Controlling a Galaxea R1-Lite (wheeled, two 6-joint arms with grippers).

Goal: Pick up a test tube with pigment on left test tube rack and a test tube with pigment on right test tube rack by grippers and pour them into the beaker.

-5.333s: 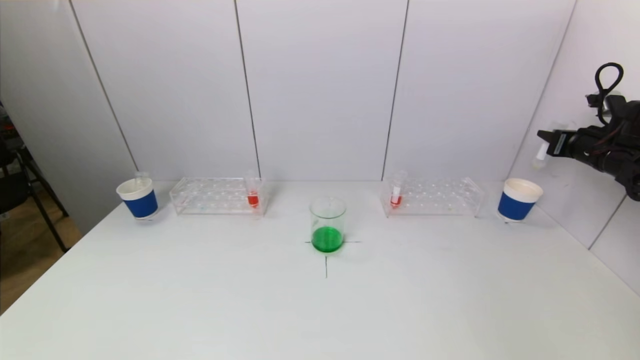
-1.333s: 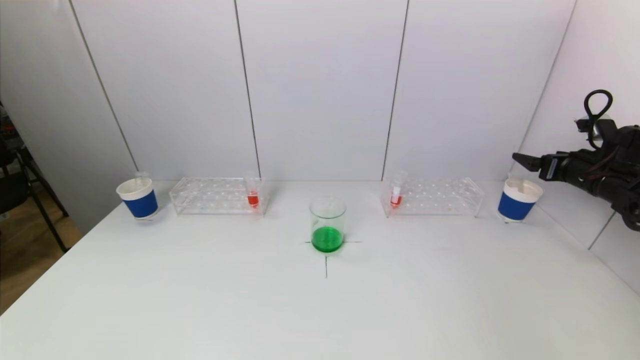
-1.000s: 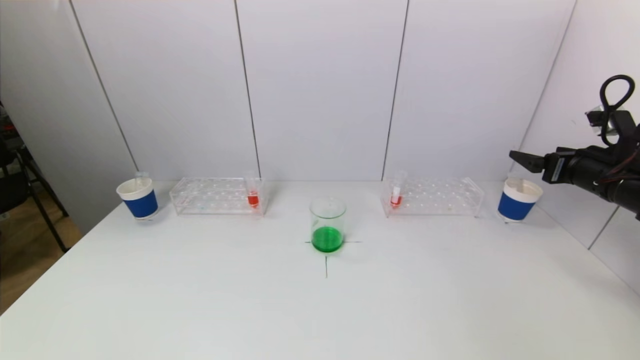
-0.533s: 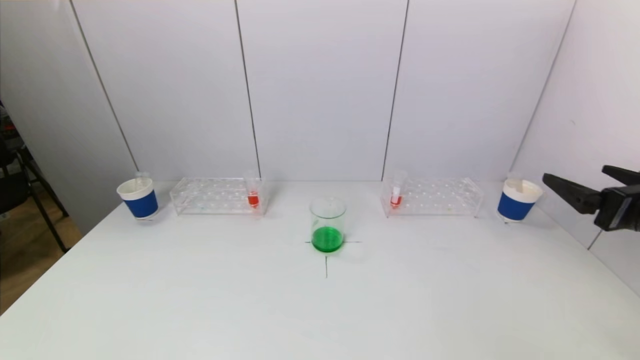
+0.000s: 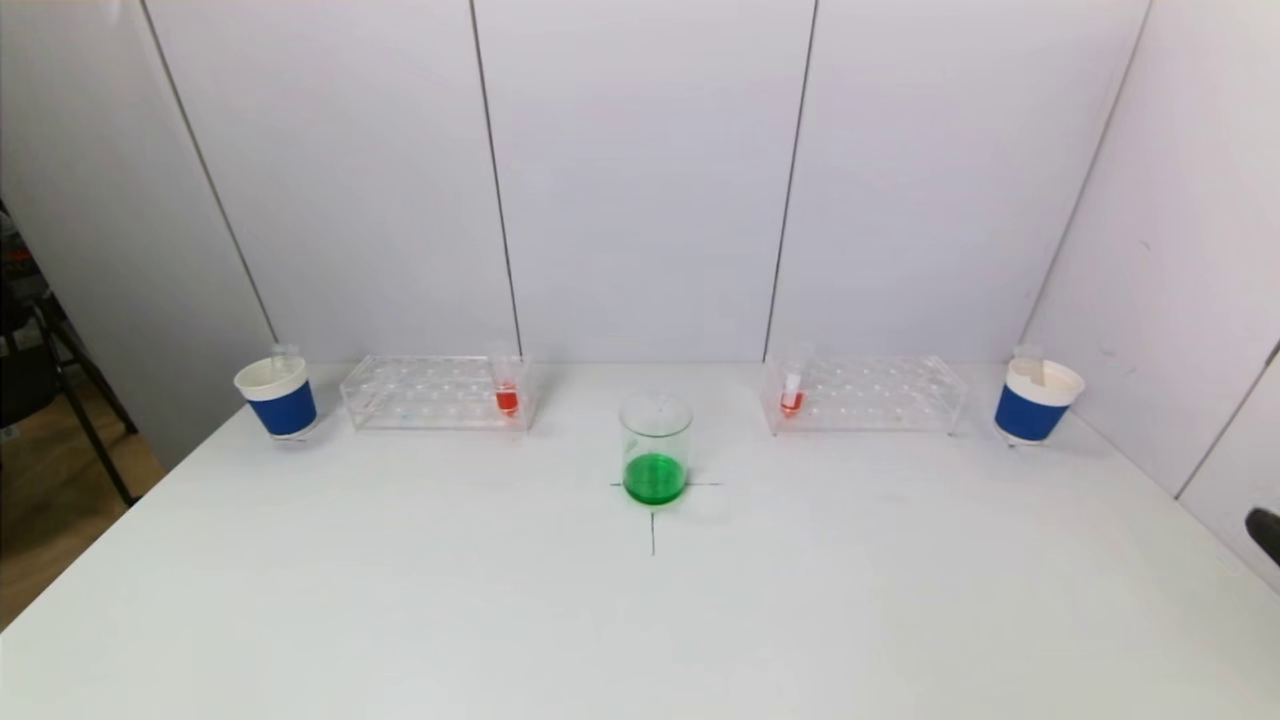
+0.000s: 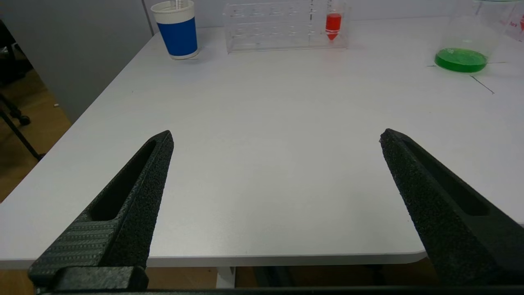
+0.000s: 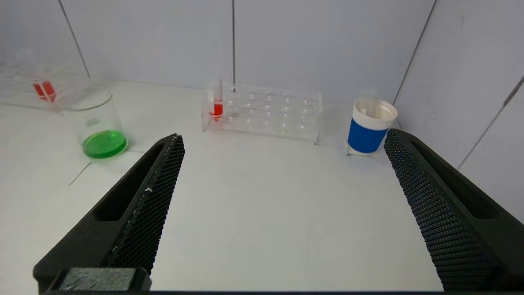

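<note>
A glass beaker [image 5: 655, 450] with green liquid stands mid-table on a cross mark. The left test tube rack [image 5: 430, 392] holds one tube of red pigment [image 5: 506, 392] at its inner end. The right test tube rack [image 5: 870, 394] holds another red tube [image 5: 792, 392]. My left gripper [image 6: 276, 134] hangs open and empty over the table's near left edge, far from its rack [image 6: 270, 28]. My right gripper [image 7: 283, 135] is open and empty too, well short of its rack [image 7: 266, 112]. Only one of its fingertips [image 5: 1266, 533] shows in the head view.
A blue paper cup [image 5: 277, 398] with a clear tube in it stands left of the left rack. A second blue cup [image 5: 1036, 402], also holding a tube, stands right of the right rack. Grey wall panels close the back and right side.
The right arm, earlier holding an empty tube above the right cup, then open beside it, has drawn back until it is almost out of the head view. The tube it held is now in the right cup; nothing else moved.
</note>
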